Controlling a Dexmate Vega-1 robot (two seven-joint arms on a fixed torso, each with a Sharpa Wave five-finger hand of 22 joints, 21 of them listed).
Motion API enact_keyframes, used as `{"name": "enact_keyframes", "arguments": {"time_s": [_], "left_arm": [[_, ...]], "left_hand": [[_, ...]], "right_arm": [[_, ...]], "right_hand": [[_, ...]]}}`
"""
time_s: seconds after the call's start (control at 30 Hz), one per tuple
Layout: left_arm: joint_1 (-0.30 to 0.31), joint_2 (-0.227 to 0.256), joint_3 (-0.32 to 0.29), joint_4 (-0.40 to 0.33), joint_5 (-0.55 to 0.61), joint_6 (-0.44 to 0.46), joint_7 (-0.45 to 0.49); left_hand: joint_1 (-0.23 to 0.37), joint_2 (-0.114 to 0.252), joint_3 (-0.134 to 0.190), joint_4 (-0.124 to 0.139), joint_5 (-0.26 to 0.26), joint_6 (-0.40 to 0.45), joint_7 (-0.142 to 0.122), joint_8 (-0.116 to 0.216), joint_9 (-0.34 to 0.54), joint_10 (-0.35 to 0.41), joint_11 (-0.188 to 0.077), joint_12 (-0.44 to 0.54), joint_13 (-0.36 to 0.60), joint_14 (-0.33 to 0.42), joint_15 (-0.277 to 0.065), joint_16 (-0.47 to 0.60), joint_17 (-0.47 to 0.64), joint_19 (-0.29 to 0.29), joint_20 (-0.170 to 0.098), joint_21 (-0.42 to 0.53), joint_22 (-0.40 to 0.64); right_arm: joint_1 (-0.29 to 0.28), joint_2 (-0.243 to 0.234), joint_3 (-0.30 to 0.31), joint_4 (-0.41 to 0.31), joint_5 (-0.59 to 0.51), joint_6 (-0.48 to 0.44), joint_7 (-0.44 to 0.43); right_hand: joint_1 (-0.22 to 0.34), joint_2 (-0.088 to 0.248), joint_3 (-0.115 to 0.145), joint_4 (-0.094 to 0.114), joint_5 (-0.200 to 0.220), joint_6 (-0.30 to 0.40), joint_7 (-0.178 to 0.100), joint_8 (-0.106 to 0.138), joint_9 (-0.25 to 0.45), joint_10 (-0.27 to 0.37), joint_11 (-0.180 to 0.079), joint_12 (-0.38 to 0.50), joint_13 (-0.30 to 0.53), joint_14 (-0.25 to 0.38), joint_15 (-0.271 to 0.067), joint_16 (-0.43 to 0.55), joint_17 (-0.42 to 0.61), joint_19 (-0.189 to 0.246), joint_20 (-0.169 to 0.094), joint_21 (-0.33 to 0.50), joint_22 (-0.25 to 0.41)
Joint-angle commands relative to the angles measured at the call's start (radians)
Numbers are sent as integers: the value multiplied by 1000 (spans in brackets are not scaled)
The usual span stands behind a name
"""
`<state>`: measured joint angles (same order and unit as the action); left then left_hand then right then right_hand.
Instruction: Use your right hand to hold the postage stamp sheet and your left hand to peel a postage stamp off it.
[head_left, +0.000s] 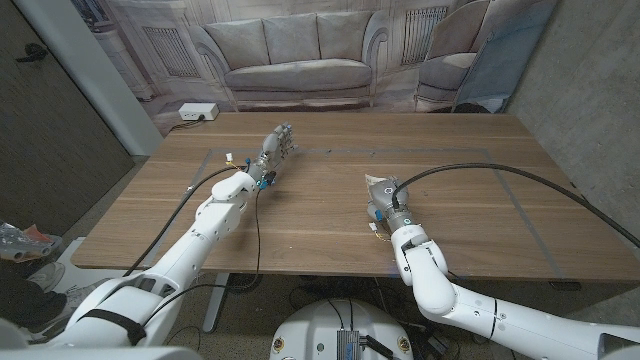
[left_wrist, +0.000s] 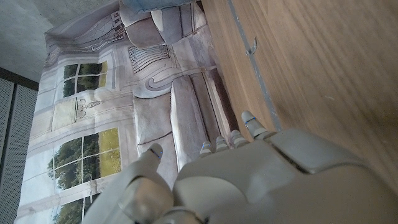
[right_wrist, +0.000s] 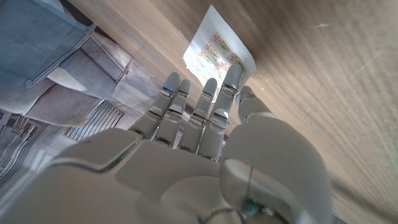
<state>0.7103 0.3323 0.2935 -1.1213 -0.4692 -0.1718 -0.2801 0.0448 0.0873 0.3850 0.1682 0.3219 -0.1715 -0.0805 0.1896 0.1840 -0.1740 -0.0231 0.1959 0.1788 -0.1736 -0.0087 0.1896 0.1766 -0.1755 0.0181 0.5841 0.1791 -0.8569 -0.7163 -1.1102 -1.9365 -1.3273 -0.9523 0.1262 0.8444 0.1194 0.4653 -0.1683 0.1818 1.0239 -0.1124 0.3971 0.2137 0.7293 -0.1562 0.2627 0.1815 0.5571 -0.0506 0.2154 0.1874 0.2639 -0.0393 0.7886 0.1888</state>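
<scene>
The white right hand (head_left: 381, 192) covers most of the white paper stamp sheet (right_wrist: 219, 52) on the brown wooden table (head_left: 470, 170). Its straight fingers (right_wrist: 225, 93) press the sheet's edge, which lies slanted beyond them. Farther off, the grey left hand (head_left: 277, 142) holds nothing, fingers apart.

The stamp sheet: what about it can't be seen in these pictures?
- Head view: the right hand covers the sheet.
- Right wrist view: the fingers hide the nearer part of the sheet; whether they press it is unclear, and the stamps are too small to read.
- Left wrist view: the left hand blocks the table below it.
</scene>
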Motion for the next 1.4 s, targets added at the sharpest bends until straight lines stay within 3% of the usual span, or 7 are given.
{"name": "enact_keyframes", "arguments": {"time_s": [0.03,0.5,0.6,0.77,0.87,1.03,1.4], "left_arm": [[-56,-34,20,85,26,-29,-35],[-107,-82,22,186,52,-87,-91],[-115,-76,30,189,66,-86,-107],[-133,-61,50,201,108,-124,-127],[-146,-54,61,215,125,-161,-148],[-149,-34,79,197,160,-186,-131],[-160,-1,121,176,218,-233,-76]], "left_hand": [[-6,51,-6,1,4,-38,-1,1,2,-70,3,-1,2,-68,6,-4,4,-61,6,-1,2],[-5,50,-7,-1,4,-37,-2,1,2,-71,5,-1,2,-69,8,-4,3,-61,4,-5,2],[13,39,-4,-17,3,4,-31,15,1,-71,3,0,2,-68,7,-5,0,-60,0,-12,1],[115,32,30,-95,-11,63,-96,26,1,-76,5,0,2,-86,10,-12,-5,-70,2,-40,-1],[250,43,83,-195,-63,131,-132,36,3,-62,3,5,2,-88,17,-11,-5,-57,6,-60,1],[361,61,125,-272,-115,204,-134,46,5,-43,6,9,2,-91,25,-9,-5,-56,15,-77,4],[540,36,168,-350,-142,314,-136,62,10,10,3,17,3,-49,28,-2,-4,-12,31,-83,8]], "right_arm": [[-31,27,8,72,-3,-27,-320],[-45,79,42,150,156,-29,-707],[-51,98,61,172,218,-2,-828],[-35,106,46,194,244,-6,-898],[-30,100,39,197,262,4,-932],[-21,100,27,198,279,-8,-960],[-16,103,20,215,319,22,-1074]], "right_hand": [[18,-1,0,-3,8,12,-8,8,2,9,-14,1,3,15,-173,7,5,10,-26,11,4],[64,0,-10,-3,16,38,-20,12,-6,47,-34,3,4,66,-185,26,16,40,-52,30,4],[72,3,-12,-2,18,41,-20,11,-7,56,-35,3,5,77,-185,29,18,47,-61,34,4],[81,4,-13,1,21,45,-19,10,-9,69,-34,4,5,88,-186,30,18,58,-69,41,4],[86,4,-14,2,23,46,-19,9,-10,74,-35,4,6,93,-187,30,18,61,-73,44,4],[90,3,-15,3,25,50,-19,9,-11,79,-36,3,6,98,-186,28,17,65,-78,48,5],[99,2,-16,6,30,55,-16,8,-13,89,-37,1,7,110,-187,25,16,71,-85,55,5]]}}
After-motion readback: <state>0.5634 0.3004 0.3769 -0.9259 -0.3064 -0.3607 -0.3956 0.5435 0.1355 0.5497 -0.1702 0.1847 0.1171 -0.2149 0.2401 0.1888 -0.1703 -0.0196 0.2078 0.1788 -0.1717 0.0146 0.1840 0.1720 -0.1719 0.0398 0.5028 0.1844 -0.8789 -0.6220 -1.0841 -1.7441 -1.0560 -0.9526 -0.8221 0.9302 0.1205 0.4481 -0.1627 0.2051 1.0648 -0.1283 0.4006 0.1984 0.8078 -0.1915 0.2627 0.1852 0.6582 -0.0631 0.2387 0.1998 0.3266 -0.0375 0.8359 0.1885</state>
